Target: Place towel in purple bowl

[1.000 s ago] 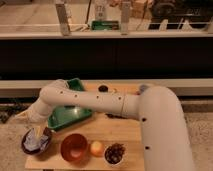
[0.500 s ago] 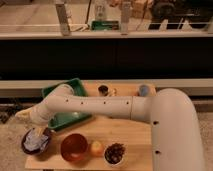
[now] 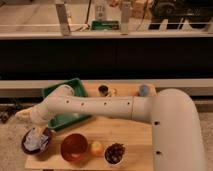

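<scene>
Your arm point(image 3: 100, 106) is the largest item in the camera view. It runs from the 3 o'clock side across the wooden table point(image 3: 135, 135) to its 9 o'clock edge. Over the last second it has barely moved: the wrist sat over the bowl before and still rides there, above and clear of it.

The green tray point(image 3: 54, 92) lies at 10 o'clock on the table, partly behind the arm. The purple bowl point(image 3: 46, 148) stands at the 8 o'clock corner, with an orange-brown bowl point(image 3: 74, 147) just beside it toward 3 o'clock.

The towel point(image 3: 34, 140) lies bunched inside the purple bowl – nothing of it is seen trailing up to the arm.

The gripper point(image 3: 26, 116) hangs at 12 o'clock from the bowl, apart from the towel. You cannot tell from this view whether it is wide or narrow.

Judgement: the towel looks released and the placement effectively done – only withdrawal appears to remain.
</scene>
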